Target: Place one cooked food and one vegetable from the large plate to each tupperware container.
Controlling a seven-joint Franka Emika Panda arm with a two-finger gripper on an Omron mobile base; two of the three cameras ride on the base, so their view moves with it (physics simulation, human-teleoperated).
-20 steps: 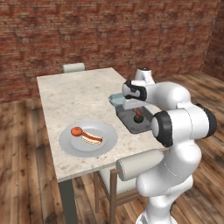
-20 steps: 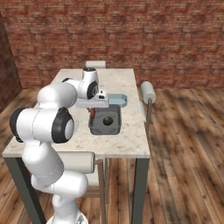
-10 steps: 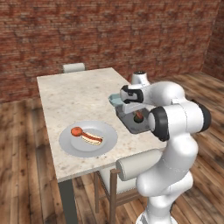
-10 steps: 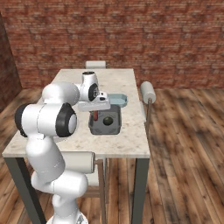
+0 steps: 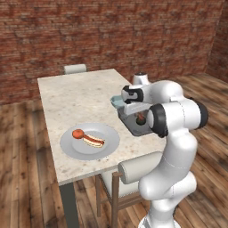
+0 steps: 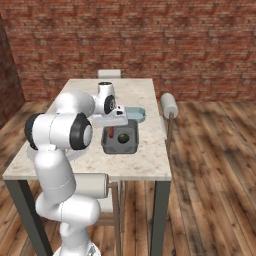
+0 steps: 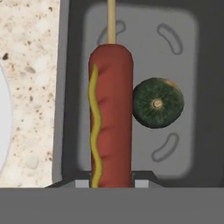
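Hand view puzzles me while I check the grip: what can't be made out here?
- Fingers: only the tips show at the hand view's bottom, closed on the sausage.
- Skewer: cut off by the top edge.
- Light-blue container: arm covers part in both base views; its contents can't be told.

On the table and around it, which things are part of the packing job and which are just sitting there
Job: skewered sausage held in the gripper; green ball in the dark-grey tub; light-blue tub; large plate with tomato and hot dog; gripper.

Just there: table; chairs; brick wall.
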